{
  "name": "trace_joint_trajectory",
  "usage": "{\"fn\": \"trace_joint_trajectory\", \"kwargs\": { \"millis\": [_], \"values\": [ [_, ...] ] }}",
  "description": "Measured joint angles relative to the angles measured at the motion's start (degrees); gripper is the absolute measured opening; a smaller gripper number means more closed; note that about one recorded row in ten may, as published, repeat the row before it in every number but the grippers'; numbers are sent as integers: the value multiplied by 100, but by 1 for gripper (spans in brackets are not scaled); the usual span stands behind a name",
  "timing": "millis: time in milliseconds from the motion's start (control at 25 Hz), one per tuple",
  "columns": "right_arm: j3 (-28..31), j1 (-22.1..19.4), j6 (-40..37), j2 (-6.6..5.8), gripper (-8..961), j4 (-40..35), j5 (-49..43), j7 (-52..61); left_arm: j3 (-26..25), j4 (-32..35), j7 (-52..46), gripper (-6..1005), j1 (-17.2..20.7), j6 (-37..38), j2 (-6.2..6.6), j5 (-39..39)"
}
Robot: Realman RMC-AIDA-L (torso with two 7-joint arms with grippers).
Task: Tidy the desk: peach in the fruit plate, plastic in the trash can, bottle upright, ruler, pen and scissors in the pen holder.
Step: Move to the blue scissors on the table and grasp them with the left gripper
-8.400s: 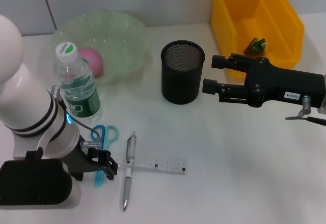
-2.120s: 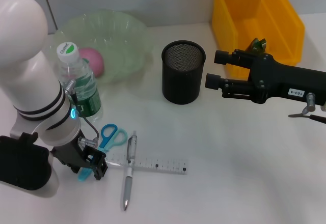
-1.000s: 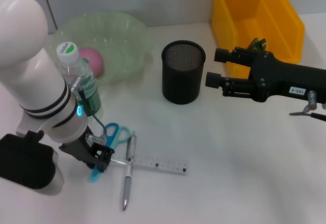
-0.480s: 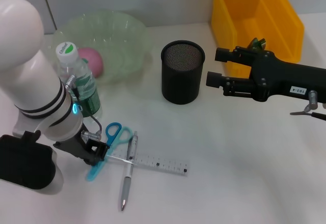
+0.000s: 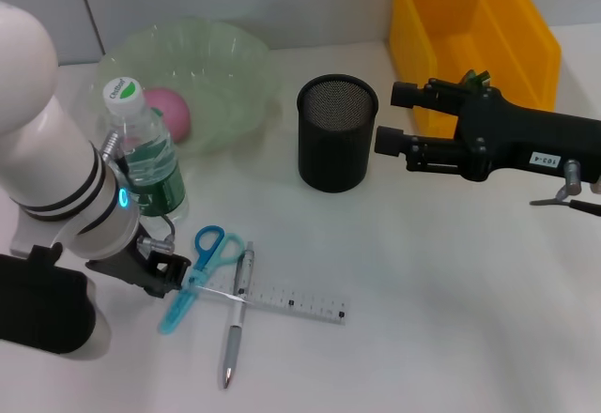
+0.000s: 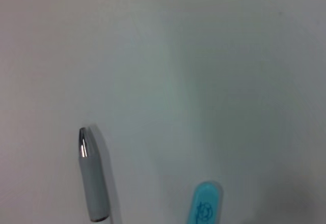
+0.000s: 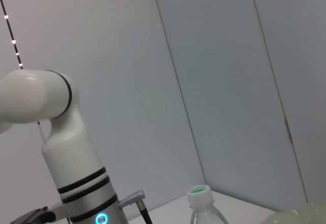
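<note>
The blue scissors lie slanted on the desk, tip toward me. My left gripper sits low against their left side. To their right the grey pen crosses the clear ruler; the pen's tip also shows in the left wrist view. The water bottle stands upright. The pink peach rests in the green fruit plate. Green plastic lies in the yellow trash can. My right gripper hovers open just right of the black mesh pen holder.
The bottle cap and my left arm appear in the right wrist view against a grey wall. White desk surface stretches in front of the pen holder and to the right of the ruler.
My left gripper has drawn back to the left, away from the ruler. The scissors have turned slightly, their handles to the right. The right gripper has risen a little.
</note>
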Motion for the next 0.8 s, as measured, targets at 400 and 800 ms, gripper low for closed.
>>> {"fn": "trace_joint_trajectory", "kwargs": {
  "millis": [400, 800],
  "values": [
    [-55, 7, -26, 8, 825, -120, 2, 74, 42, 480, -282, 28, 277, 236, 48, 133],
    [-55, 6, -70, 11, 825, -215, 2, 159, 66, 593, -486, 77, 339, 340, 62, 98]
  ]
}}
